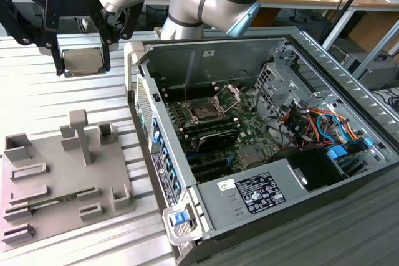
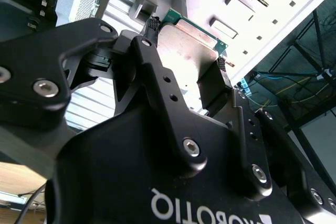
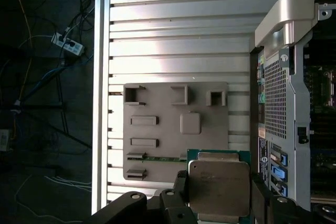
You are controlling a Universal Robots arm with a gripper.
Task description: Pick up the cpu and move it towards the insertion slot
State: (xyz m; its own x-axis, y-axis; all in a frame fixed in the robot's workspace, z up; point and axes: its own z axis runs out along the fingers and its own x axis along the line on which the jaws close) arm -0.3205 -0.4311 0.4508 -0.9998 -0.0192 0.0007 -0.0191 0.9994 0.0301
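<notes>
claw (image 1: 83, 65) points down above the bench (image 1: 37, 95), clenched on the cpu (image 1: 80, 58), well apart from the insertion slot (image 1: 202, 111).

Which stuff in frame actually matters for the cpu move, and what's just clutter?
In the job: cpu, clamped between the jaws of the gripper; insertion slot inside the open computer case.
Lying about: grey tray; power supply; orange and blue cables.
</notes>
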